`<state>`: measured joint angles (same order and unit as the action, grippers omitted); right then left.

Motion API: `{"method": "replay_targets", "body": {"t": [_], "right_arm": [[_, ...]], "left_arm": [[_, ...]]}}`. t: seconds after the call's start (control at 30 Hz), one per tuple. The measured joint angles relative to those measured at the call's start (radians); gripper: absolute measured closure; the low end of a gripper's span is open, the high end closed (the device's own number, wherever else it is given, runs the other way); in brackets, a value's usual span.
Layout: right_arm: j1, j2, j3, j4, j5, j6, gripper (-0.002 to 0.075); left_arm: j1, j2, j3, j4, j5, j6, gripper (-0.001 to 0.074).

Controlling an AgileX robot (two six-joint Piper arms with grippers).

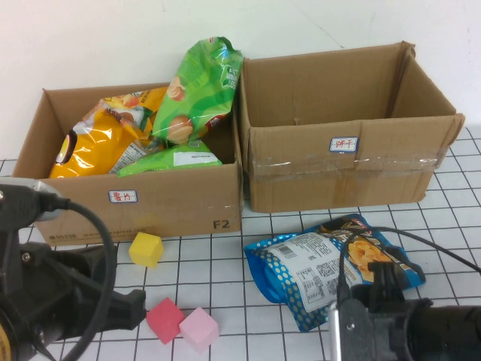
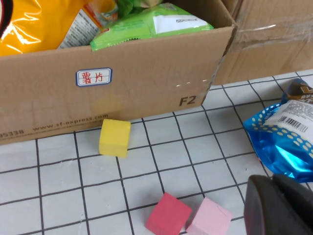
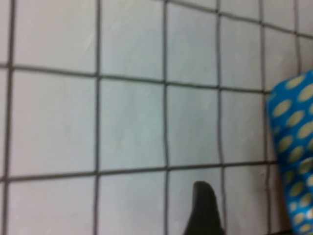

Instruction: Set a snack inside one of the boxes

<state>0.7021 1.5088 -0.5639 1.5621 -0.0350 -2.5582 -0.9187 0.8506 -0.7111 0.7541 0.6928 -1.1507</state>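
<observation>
Lying flat on the gridded surface (image 1: 225, 263), the blue snack bag (image 1: 316, 271) sits in front of the right box (image 1: 338, 177), toward the near edge and right of centre, label side up. It's outside both boxes.

Two cardboard boxes stand side by side along the far edge, touching or nearly so. The left box (image 1: 150, 201) holds an orange bag (image 1: 105, 139), a tall green bag (image 1: 197, 90) leaning upright above the rim, and another green bag (image 1: 173, 159) lying lower. The right box shows only bare cardboard inside. Each box has a small white label w/ red writing on its front.

Three foam cubes lie in front of the left box: a yellow cube (image 1: 146, 250) just off the box front, then a red cube (image 1: 164, 320) and a pink cube (image 1: 199, 329) touching each other nearer the near edge.

The left gripper (image 1: 135, 304) hovers at the near-left corner, beside the red cube, fingers closed tight w/ nothing between them.

The right gripper (image 1: 382, 280) is low at the near edge on the right, over the near-right end of the blue bag. It's set wide; whether it touches the bag can't be told. Its wrist view shows mostly bare grid, w/ the bag's dotted edge at one side.
</observation>
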Motion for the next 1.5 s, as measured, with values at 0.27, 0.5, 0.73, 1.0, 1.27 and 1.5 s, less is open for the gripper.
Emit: {"method": "replay_targets", "body": {"t": [0.27,0.5,0.73,1.0,1.27,1.5], "right_arm": [[0.000,0.030,-0.063,0.018,0.043,0.000,0.0258],[0.000,0.126,-0.100,0.020,-0.018,-0.002,0.0258],[0.002,0.167,-0.132,0.028,-0.127,0.013,0.0293],[0.002,0.169,-0.146,0.090,-0.195,0.114,0.0463],[0.002,0.080,-0.146,0.186,-0.481,0.180,0.0592],[0.002,-0.042,-0.146,0.196,-0.454,0.434,0.0600]], "left_arm": [[0.000,0.000,0.000,-0.006,0.002,0.007,0.0736],[0.000,0.000,0.000,-0.008,0.002,0.020,0.0736],[0.000,0.000,0.000,-0.018,0.002,0.037,0.0736],[0.000,0.000,0.000,-0.040,0.003,0.073,0.0736],[0.000,0.000,0.000,-0.046,0.003,0.077,0.0736],[0.000,0.000,0.000,-0.056,0.003,0.077,0.0736]]}}
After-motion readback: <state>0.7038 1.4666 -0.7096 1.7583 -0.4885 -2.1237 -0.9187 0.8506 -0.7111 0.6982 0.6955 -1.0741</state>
